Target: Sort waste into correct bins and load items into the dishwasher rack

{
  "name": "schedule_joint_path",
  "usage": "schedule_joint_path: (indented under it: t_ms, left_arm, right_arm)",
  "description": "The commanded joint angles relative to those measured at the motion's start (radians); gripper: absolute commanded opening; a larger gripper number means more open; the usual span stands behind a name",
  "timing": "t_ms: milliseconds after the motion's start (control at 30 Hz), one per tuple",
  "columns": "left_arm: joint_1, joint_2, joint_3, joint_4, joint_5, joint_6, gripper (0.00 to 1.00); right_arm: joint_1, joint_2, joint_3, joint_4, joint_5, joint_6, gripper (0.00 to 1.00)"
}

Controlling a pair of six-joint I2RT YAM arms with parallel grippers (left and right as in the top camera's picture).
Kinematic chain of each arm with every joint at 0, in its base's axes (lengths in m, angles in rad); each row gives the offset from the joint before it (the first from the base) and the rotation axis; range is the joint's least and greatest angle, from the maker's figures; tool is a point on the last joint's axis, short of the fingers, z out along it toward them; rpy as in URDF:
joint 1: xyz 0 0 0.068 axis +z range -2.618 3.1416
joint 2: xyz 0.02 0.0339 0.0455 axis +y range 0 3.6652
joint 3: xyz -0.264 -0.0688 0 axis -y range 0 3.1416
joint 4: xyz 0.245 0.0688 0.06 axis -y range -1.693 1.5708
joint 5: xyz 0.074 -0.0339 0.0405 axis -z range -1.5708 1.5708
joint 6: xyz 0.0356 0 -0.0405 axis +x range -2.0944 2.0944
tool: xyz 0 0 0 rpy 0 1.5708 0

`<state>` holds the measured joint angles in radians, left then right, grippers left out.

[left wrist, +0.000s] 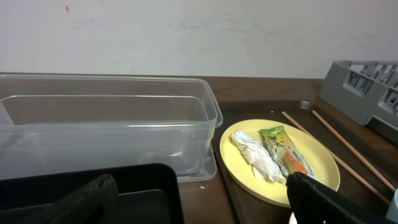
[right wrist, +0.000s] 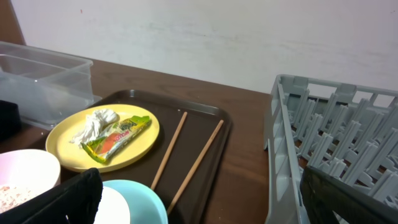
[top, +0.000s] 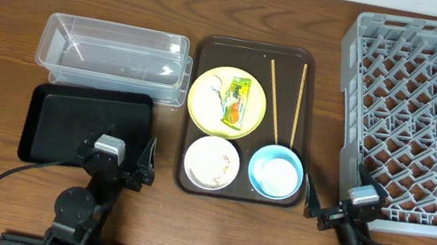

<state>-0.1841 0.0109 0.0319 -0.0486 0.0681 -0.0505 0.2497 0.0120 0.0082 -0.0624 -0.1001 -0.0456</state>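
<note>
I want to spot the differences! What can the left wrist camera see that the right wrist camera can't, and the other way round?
Only the left wrist view shows more than a corner of the black tray. Only the right wrist view shows the white bowl with rice grains inside. Both show the yellow plate holding the snack wrapper and white scrap, plus the chopsticks, clear tub and grey rack.

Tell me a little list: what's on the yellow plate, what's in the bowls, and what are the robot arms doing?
Plate: wrapper and crumpled scrap on it
White bowl: rice grains inside
Blue bowl: white cup inside
Chopsticks: on brown tray, beside plate
Left end effector: open, empty
Right end effector: open, empty
</note>
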Motion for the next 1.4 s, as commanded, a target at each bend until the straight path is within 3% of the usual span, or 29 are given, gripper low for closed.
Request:
schedule_joint_path:
  t_ms: [0,900,1033,1133,1367]
  left_arm:
    - [0.006,-0.007,-0.028,-0.016,0.0,0.009,0.9]
    - [0.006,-0.007,-0.028,0.002,0.035,0.005,0.89]
    - [0.006,-0.007,-0.025,0.111,0.175,0.003,0.9]
    - [0.006,-0.007,0.013,0.175,0.193,-0.051,0.9]
    - [0.006,0.129,0.262,-0.024,0.194,-0.105,0.9]
  right_arm:
    - [-0.011,-0.003,-0.003,-0.002,-0.002,-0.012,0.99]
    - [-0.011,-0.003,-0.003,0.0,-0.014,-0.01,0.99]
    - [-0.011,-0.003,0.002,0.049,-0.083,0.088,0.99]
    - [-0.011,-0.003,0.035,0.047,-0.108,0.172,0.99]
    - [-0.011,0.068,0.257,-0.136,-0.11,0.24,0.99]
